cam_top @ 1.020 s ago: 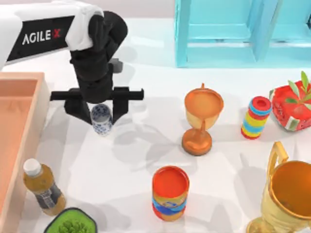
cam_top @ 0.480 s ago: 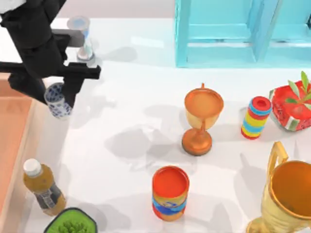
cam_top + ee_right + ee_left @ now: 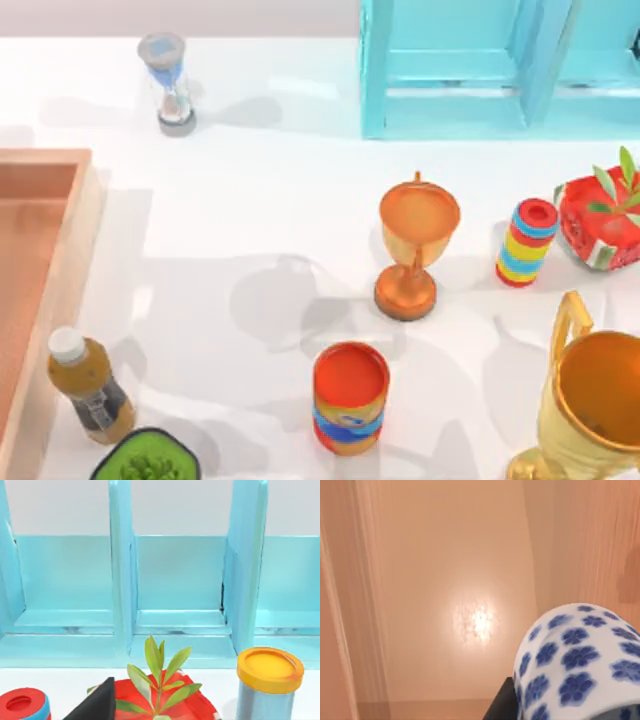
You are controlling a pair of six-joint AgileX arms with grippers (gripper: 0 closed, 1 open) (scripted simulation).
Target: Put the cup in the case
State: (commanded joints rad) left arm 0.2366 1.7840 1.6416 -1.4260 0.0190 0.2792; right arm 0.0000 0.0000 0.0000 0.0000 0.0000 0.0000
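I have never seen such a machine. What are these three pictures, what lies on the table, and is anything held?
A two-armed robot works at a table. One camera looks down from above; one sits on each wrist. From above you see the wooden case at the left, an hourglass, a bottle, an orange trophy, a red can and a blue cabinet. The left wrist camera shows the blue-flowered cup above the case floor, seemingly carried by that arm. The right wrist camera faces the cabinet.
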